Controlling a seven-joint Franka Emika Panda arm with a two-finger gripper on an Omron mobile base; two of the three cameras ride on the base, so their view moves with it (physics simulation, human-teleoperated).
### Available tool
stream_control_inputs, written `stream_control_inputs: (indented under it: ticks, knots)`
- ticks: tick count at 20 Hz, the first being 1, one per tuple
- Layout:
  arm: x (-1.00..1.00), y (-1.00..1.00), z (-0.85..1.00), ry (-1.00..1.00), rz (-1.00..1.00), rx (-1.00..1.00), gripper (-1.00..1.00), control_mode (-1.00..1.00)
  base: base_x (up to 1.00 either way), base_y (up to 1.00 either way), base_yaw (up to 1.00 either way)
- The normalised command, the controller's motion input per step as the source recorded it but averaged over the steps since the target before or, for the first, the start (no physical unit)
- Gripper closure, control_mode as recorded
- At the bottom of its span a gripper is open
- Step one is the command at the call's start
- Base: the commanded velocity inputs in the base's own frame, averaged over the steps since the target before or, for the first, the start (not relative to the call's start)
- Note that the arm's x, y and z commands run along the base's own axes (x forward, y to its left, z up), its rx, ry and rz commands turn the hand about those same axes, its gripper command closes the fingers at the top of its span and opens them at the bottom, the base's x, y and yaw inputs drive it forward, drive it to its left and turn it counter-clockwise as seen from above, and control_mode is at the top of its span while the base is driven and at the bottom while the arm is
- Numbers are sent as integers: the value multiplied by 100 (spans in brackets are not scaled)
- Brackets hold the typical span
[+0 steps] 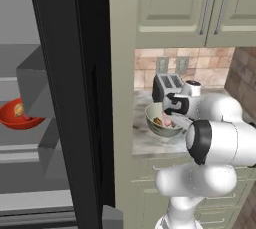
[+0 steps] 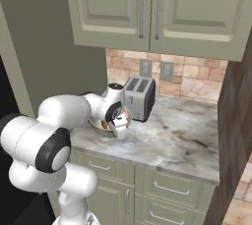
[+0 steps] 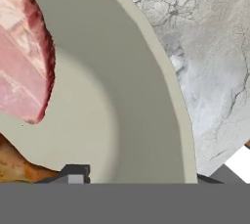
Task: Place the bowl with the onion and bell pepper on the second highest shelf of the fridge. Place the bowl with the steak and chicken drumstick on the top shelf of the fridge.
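The pale cream bowl point(image 3: 122, 96) stands on the marble counter point(image 2: 182, 135) and holds the pink steak point(image 3: 19, 61) and the golden chicken drumstick point(image 3: 14, 167). My gripper point(image 3: 139, 176) straddles its rim, one fingertip point(image 3: 73, 173) inside and the other outside, the jaws still apart. From the base, the gripper point(image 1: 176, 120) point(image 2: 119, 130) points down at the bowl point(image 1: 156, 125) in front of the toaster. The red bowl point(image 1: 20, 115) with the onion point(image 1: 19, 109) rests on a grey shelf inside the fridge point(image 1: 65, 98). I cannot make out the bell pepper or tell which shelf this is.
A silver toaster point(image 2: 139, 98) stands right behind the cream bowl, against the brick backsplash. The black fridge door point(image 1: 75, 123) stands open between the fridge interior and the counter. Wall cabinets point(image 2: 147, 8) hang above, and a brick wall point(image 2: 236, 121) closes the counter's right end.
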Motion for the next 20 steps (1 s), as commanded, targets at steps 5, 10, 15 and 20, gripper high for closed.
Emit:
stream_control_inputs:
  ticks: [5, 10, 15, 20]
  knots:
    - [-2, 0, -4, 0, 0, 0, 100, -100, 0, 0, 0]
    - [-23, 0, 1, -4, 0, 0, 100, -100, 0, 0, 0]
    - [-82, 0, 28, -15, -5, -1, 100, -100, 0, 0, 0]
    - [-99, 1, 74, -32, -14, -1, 100, -100, 0, 0, 0]
